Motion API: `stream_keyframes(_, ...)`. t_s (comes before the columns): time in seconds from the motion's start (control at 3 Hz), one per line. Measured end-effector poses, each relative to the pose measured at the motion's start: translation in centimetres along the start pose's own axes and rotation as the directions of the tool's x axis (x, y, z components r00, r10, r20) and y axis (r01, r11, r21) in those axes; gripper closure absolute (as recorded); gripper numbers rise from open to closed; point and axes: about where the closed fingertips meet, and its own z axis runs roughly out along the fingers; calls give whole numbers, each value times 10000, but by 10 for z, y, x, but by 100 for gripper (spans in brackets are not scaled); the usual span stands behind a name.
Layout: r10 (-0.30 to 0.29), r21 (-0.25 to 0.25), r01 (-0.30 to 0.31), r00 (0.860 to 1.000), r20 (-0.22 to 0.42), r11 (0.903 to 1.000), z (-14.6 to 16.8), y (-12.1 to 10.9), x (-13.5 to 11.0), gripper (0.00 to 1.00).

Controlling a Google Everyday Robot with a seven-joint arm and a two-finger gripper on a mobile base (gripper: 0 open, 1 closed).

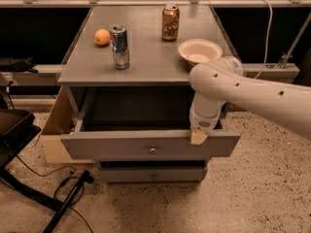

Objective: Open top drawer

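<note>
Top drawer open below the tabletop's front edge.
Gripper at its front's upper rim, right of the knob; grasp state cannot be told.

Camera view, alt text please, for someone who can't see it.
The top drawer stands pulled open, the robot's gripper at its front edge, right of the knob. On the cabinet top sit a silver-blue can, a brown can, an orange and a white bowl.
</note>
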Motion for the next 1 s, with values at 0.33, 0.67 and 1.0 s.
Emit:
stream_keyframes(0.33,-101,-226,101,9999,1,9997,-3,13,3,100)
stream_keyframes(0.67,-101,-228,101,9999,0,9997,-3,13,3,84)
stream_keyframes(1.0,-101,-228,101,9999,0,9997,-3,13,3,61)
